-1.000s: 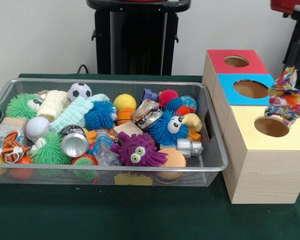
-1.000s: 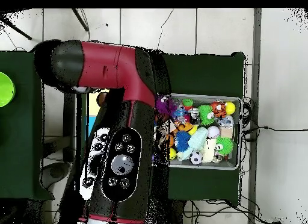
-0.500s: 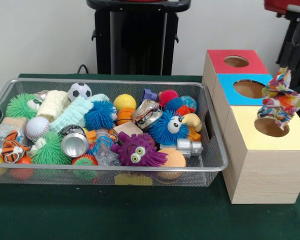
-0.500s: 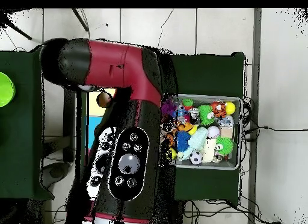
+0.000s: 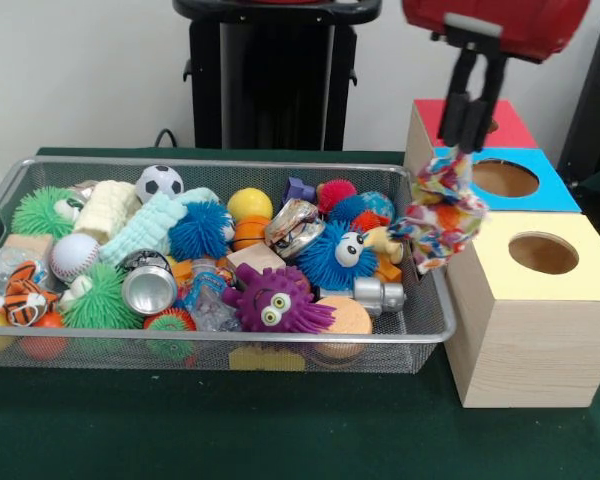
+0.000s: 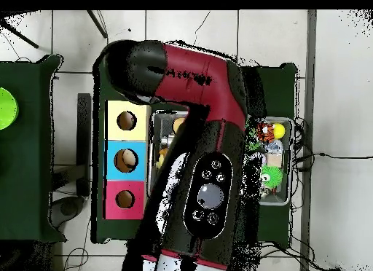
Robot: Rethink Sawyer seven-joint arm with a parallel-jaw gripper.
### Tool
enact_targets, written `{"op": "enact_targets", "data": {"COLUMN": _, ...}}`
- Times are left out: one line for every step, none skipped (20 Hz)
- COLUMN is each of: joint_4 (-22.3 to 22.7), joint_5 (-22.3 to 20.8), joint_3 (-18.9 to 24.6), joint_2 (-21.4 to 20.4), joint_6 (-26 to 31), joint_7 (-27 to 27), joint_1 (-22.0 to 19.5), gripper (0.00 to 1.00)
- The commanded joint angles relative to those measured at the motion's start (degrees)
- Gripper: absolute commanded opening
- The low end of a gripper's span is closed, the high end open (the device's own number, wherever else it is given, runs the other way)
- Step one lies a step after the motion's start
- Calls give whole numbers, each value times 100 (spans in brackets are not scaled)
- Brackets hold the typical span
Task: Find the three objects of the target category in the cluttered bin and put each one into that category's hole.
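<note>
Black fingers (image 5: 467,110) of the red gripper (image 5: 467,140) pinch the top of a multicoloured knotted fabric rope toy (image 5: 438,215), which hangs above the right end of the wire mesh bin (image 5: 420,330), beside the wooden box's yellow-topped hole (image 5: 543,253).

Fine metal mesh forms the bin (image 5: 420,325). The boxes (image 5: 525,345) show matt wood grain sides. Green cloth covers the counter (image 5: 280,430). A crushed can (image 5: 147,288) gleams, glossy metal.
</note>
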Motion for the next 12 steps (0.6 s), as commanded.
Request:
{"op": "enact_targets", "data": {"joint_4": 756, "joint_5": -205, "joint_3": 524, "joint_2": 32, "joint_6": -277, "joint_7": 302, "joint_1": 46, "gripper": 0}}
{"op": "enact_targets", "data": {"joint_4": 817, "joint_5": -199, "joint_3": 509, "joint_2": 17, "joint_6": -311, "joint_7": 381, "joint_1": 91, "gripper": 0}}
{"op": "enact_targets", "data": {"joint_4": 868, "joint_5": -188, "joint_3": 507, "joint_2": 1, "joint_6": -340, "joint_7": 422, "joint_1": 113, "gripper": 0}}
{"op": "enact_targets", "data": {"joint_4": 937, "joint_5": -176, "joint_3": 500, "joint_2": -25, "joint_6": -374, "joint_7": 469, "joint_1": 143, "gripper": 0}}
{"op": "enact_targets", "data": {"joint_4": 966, "joint_5": -169, "joint_3": 486, "joint_2": -45, "joint_6": -363, "joint_7": 505, "joint_1": 167, "gripper": 0}}
{"op": "enact_targets", "data": {"joint_4": 973, "joint_5": -160, "joint_3": 457, "joint_2": -66, "joint_6": -316, "joint_7": 561, "joint_1": 197, "gripper": 0}}
{"op": "enact_targets", "data": {"joint_4": 966, "joint_5": -156, "joint_3": 440, "joint_2": -72, "joint_6": -289, "joint_7": 590, "joint_1": 214, "gripper": 0}}
{"op": "enact_targets", "data": {"joint_4": 919, "joint_5": -145, "joint_3": 419, "joint_2": -57, "joint_6": -227, "joint_7": 633, "joint_1": 222, "gripper": 0}}
{"op": "enact_targets", "data": {"joint_4": 889, "joint_5": -136, "joint_3": 396, "joint_2": -53, "joint_6": -179, "joint_7": 684, "joint_1": 242, "gripper": 0}}
{"op": "enact_targets", "data": {"joint_4": 873, "joint_5": -128, "joint_3": 370, "joint_2": -53, "joint_6": -152, "joint_7": 741, "joint_1": 275, "gripper": 0}}
{"op": "enact_targets", "data": {"joint_4": 855, "joint_5": -110, "joint_3": 357, "joint_2": -51, "joint_6": -119, "joint_7": 792, "joint_1": 294, "gripper": 0}}
{"op": "enact_targets", "data": {"joint_4": 861, "joint_5": -100, "joint_3": 342, "joint_2": -59, "joint_6": -107, "joint_7": 829, "joint_1": 320, "gripper": 0}}
